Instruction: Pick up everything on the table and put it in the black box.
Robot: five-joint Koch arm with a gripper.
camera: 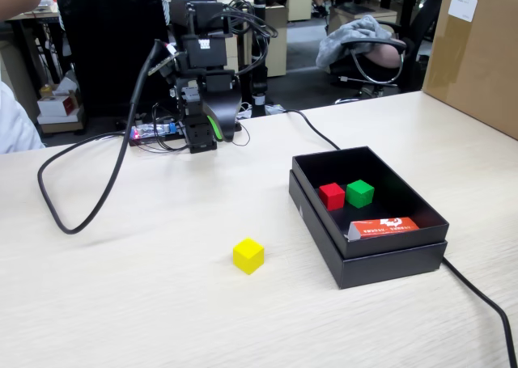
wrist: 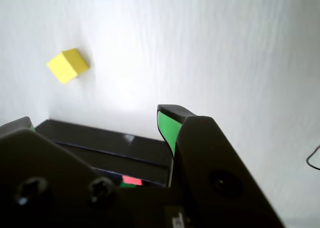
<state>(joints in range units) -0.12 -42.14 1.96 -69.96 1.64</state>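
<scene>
Fixed view, from the near edge of the pale wood-grain table (camera: 162,303): a yellow cube (camera: 248,255) sits alone on the bare desktop, just left of the black box (camera: 388,264) and apart from it. Inside the box, a red cube (camera: 331,196) and a green cube (camera: 359,193) rest side by side toward the far wall, close enough that I cannot tell whether they touch; a flat orange-red packet (camera: 382,227) with white print leans against the near wall. At the far side of the table stands the Koch arm (camera: 202,85), folded over its base, its gripper (camera: 212,129) pointing down and well apart from all three cubes. A thick black cable (camera: 89,214) loops across the left of the desktop; a second cable (camera: 486,299) runs off the near right corner. Beyond the table lie an office floor, a chair (camera: 368,57) draped with grey cloth, and a brown cardboard carton (camera: 473,57) at the far right.

Wrist view adds what the fixed view cannot: the jaws stand apart, one green-faced fingertip (wrist: 167,128) on the right and the other at the left edge, with nothing between them. Through that gap appear the box's rim (wrist: 105,143), a sliver of the red cube (wrist: 132,180), and the yellow cube (wrist: 68,65) on washed-out, glaring tabletop (wrist: 225,52).
</scene>
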